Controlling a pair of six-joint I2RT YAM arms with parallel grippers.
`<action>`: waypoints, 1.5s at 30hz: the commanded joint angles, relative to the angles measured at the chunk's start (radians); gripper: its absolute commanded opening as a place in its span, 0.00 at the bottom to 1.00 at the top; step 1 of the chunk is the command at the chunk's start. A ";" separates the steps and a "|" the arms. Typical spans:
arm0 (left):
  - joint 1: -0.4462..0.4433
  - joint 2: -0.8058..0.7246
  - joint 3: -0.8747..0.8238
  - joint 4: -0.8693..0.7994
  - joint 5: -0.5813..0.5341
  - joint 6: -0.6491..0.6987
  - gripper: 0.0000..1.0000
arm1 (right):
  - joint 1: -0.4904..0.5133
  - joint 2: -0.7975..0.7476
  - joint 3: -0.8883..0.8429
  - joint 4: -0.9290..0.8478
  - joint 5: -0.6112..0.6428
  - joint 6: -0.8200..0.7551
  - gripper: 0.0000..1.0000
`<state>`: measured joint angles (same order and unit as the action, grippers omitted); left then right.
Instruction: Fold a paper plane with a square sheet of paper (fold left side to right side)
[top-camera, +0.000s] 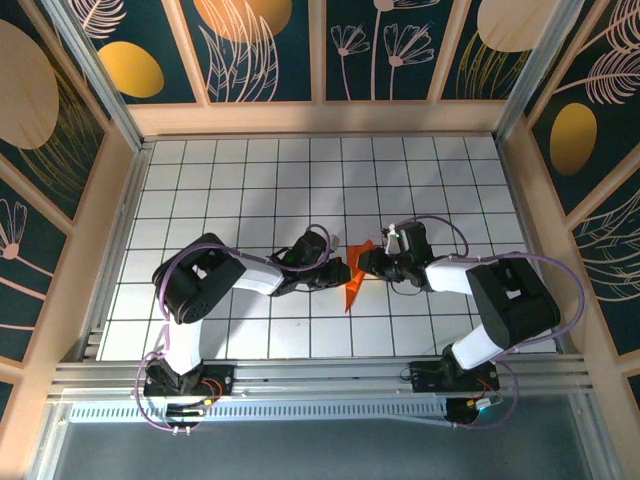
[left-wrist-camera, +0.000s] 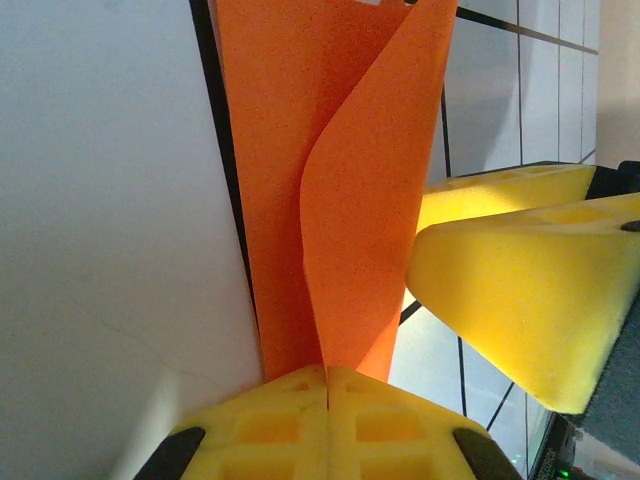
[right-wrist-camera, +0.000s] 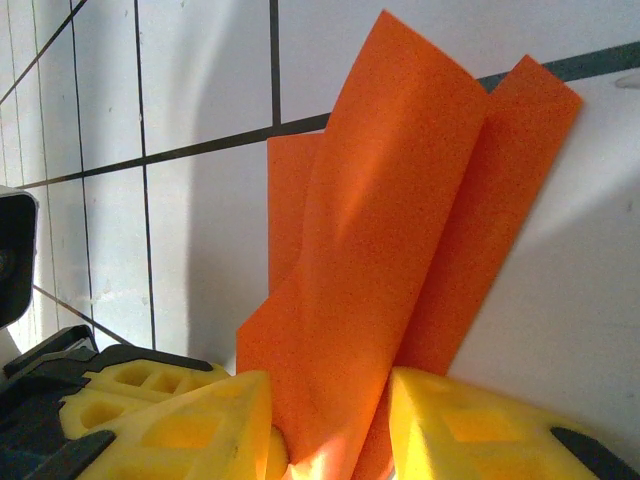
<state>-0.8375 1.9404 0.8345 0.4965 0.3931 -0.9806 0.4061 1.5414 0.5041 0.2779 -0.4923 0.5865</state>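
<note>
Orange, thin, half-folded: square sheet of paper (top-camera: 353, 288) mid-frame in the top view, partly raised off the white tiled table (top-camera: 250, 180), wedged between both arms. Left hand (top-camera: 340, 275) clamped tight on one edge. Right hand (top-camera: 368, 262) straddling the opposite edge, fingers apart, no clear pinch. Long axis roughly up-down in the top frame, slightly tilted. Approached from frame left and frame right, both hands equally near. Next move, as a guess: right hand closing on the sheet, then left hand opening.

Left wrist view: closed fingers (left-wrist-camera: 280, 420) at the bottom, two layers curling apart above. Right wrist view: gap between its own fingers (right-wrist-camera: 470, 430), sheet leaning on the left one. Unreadable from above.
</note>
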 joint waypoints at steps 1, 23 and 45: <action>0.005 0.021 0.010 -0.010 -0.003 0.020 0.06 | 0.013 0.043 0.011 -0.035 0.056 -0.018 0.36; 0.005 0.048 -0.018 -0.036 -0.023 0.025 0.00 | 0.004 -0.069 0.013 -0.076 0.072 -0.006 0.37; 0.003 0.058 -0.018 -0.047 -0.033 0.029 0.00 | 0.051 0.021 0.150 -0.191 0.114 -0.037 0.05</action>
<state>-0.8375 1.9442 0.8341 0.4999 0.3962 -0.9726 0.4492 1.5387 0.6228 0.1329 -0.4179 0.5625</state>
